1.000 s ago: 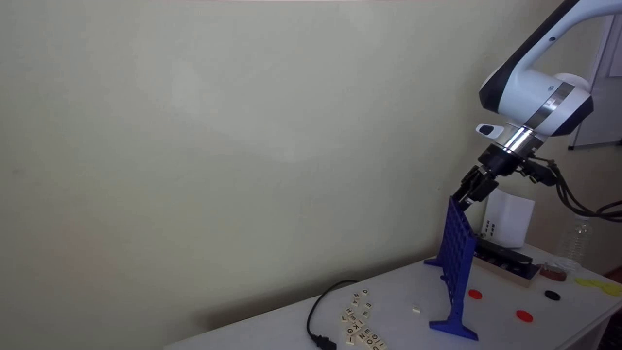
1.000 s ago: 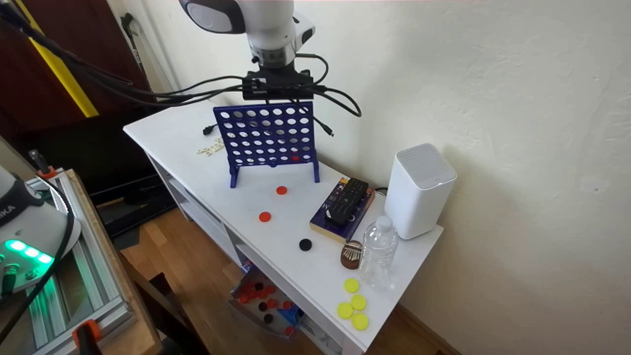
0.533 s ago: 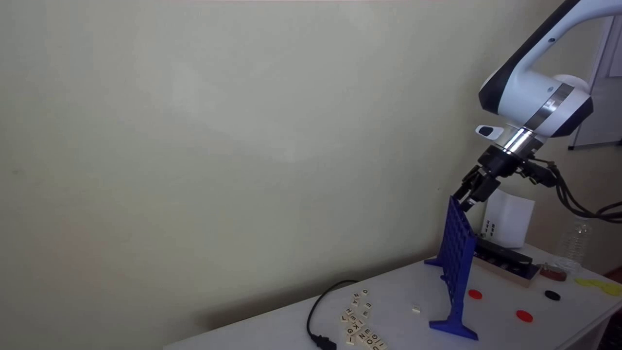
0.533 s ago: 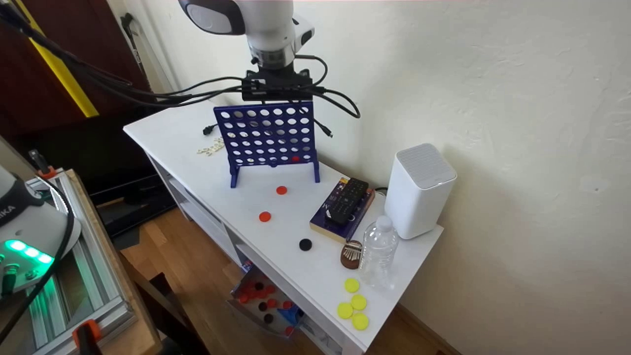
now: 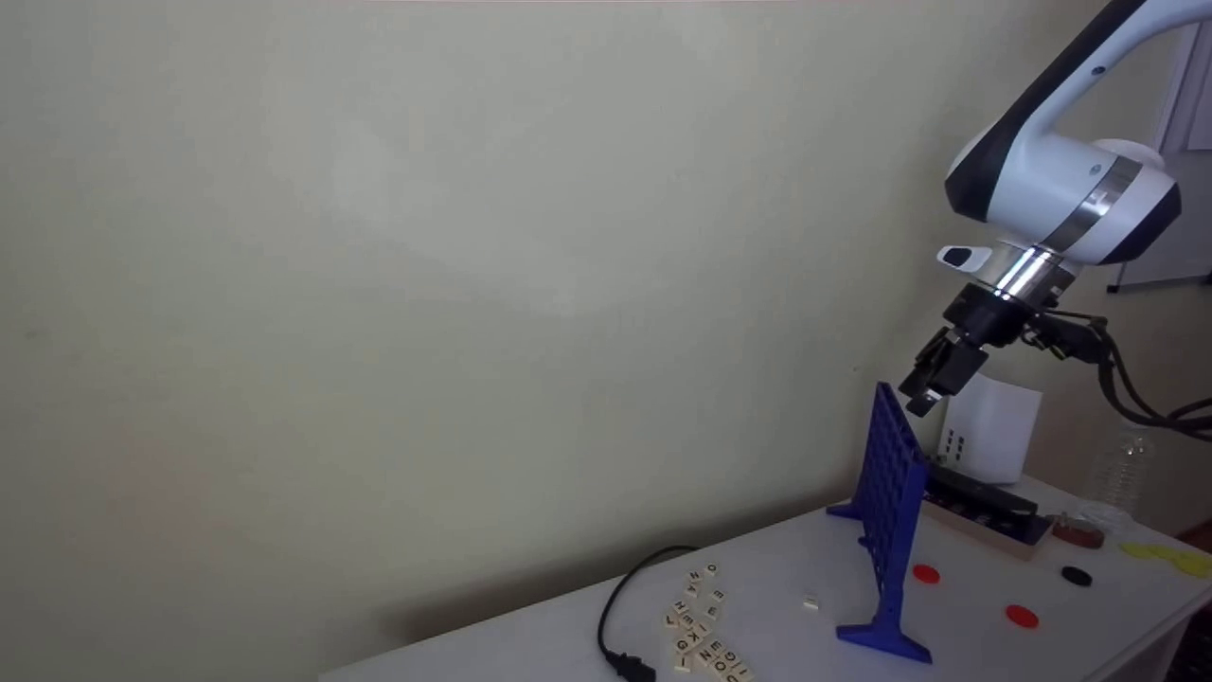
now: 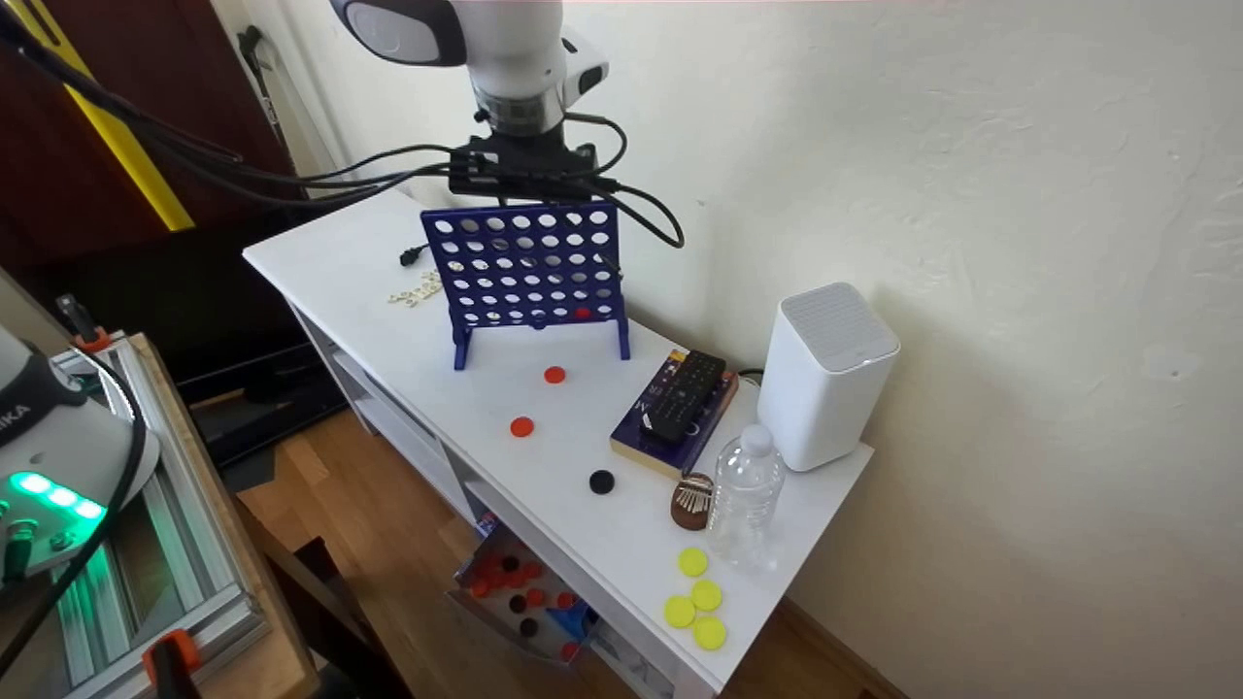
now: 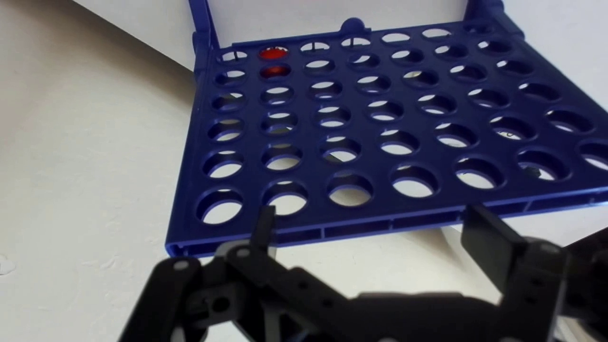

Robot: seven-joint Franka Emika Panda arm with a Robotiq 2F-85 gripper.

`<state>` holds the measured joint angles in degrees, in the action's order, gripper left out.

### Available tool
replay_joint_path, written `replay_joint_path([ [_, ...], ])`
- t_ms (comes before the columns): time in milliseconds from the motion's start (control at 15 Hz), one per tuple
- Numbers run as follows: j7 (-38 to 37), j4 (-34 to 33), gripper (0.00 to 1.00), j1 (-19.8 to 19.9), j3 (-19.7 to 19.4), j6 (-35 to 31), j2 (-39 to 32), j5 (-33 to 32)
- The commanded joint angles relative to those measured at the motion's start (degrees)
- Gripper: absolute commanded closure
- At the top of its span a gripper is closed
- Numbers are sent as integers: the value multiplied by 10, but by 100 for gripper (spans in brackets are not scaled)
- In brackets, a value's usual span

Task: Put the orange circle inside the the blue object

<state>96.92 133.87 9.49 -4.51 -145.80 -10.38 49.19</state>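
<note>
The blue object is a blue upright frame (image 6: pixel 538 252) with rows of round holes and two feet. It stands on the white table (image 5: pixel 776 644) and shows in all three views. Red shows in two stacked holes near its base in the wrist view (image 7: pixel 273 53), and in a bottom-row hole in an exterior view (image 6: pixel 582 313). Two orange-red circles (image 6: pixel 554 375) (image 6: pixel 521 427) lie flat on the table. My gripper (image 7: pixel 368 209) is open with nothing between its fingers, close to the frame's slotted top edge. In an exterior view its fingers (image 5: pixel 917 400) sit just beside that edge.
A book with a remote (image 6: pixel 685 396), a black disc (image 6: pixel 602 482), a thumb piano (image 6: pixel 690 502), a bottle (image 6: pixel 746 490), a white speaker (image 6: pixel 825 379) and yellow discs (image 6: pixel 707 594) stand nearby. Letter tiles (image 5: pixel 699 635) and a cable (image 5: pixel 615 592) lie on the frame's far side.
The fingers have spread a little, and the gripper has moved off the frame's top edge, to the right in an exterior view. The frame and table circles have not moved.
</note>
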Motion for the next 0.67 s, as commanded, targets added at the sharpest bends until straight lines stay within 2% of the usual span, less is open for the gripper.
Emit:
replay_joint_path([
  [0,-47,48,0,-1,-5,-6,59,-15],
  [133,-73,66,0,-2,-11,-6,82,-26],
  [333,-155,93,0,-4,-22,-20,108,-73],
  [600,-269,125,0,4,-40,-35,134,-195],
])
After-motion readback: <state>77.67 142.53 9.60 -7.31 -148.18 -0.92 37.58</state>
